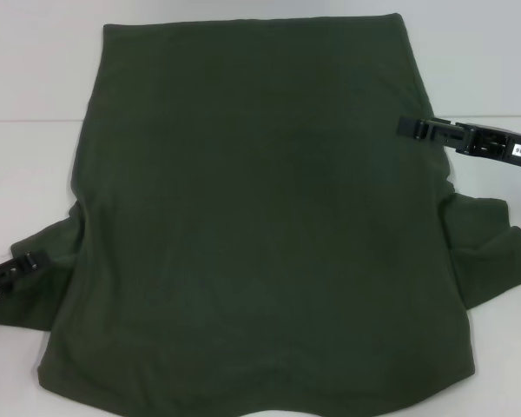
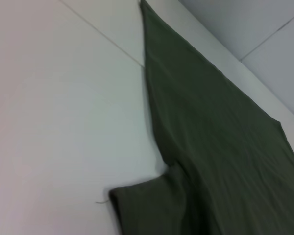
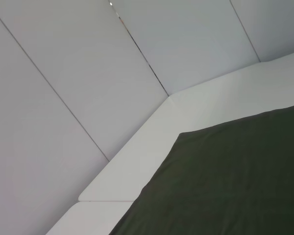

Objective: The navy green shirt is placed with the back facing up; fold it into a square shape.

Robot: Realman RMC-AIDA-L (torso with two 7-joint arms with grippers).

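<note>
With the navy green shirt (image 1: 260, 226) spread back-up across the white counter (image 1: 35, 69), the left tool (image 1: 13, 265), its opening not discernible, should nip the left sleeve cleanly, while the right tool (image 1: 417, 129), likewise unreadable, steadies the shirt's right edge.

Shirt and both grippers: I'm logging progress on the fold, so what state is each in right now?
navy green shirt: spread flat on the white table, plain side up, both sleeves still sticking out, not yet folded.
left gripper: low at the left sleeve.
right gripper: at the shirt's right edge, up near the far end.
</note>
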